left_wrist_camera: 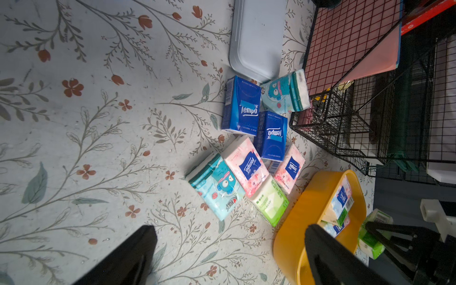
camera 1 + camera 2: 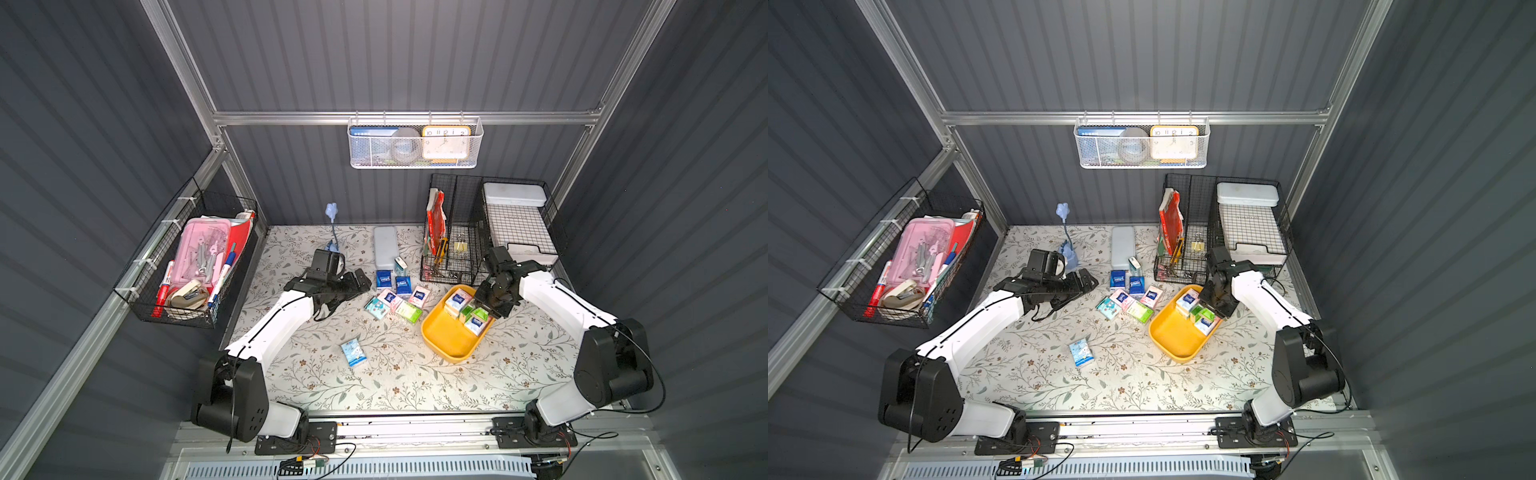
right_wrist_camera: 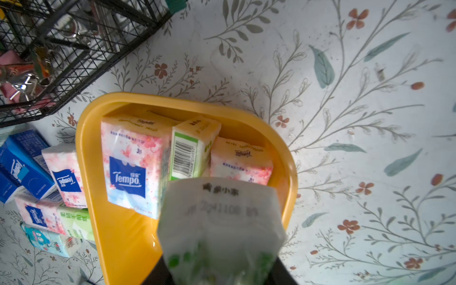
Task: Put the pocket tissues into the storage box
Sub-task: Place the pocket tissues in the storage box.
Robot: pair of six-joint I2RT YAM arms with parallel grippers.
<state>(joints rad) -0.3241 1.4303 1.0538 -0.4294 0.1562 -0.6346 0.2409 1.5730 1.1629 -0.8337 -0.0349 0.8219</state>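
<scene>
Right hand (image 2: 489,308) pinches a green-white tissue packet (image 3: 222,217) over the yellow storage box (image 2: 436,345); next, let go. Left hand (image 2: 362,281) is spread.

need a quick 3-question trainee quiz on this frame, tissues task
1. True or false: the left gripper is shut on a packet.
2. Above the storage box, the right gripper holds: A) a cup B) a green-and-white packet C) a banana.
3. How many dark blue packets lie on the table?
Key: 1 false, it is open and empty; 2 B; 3 two.
</scene>
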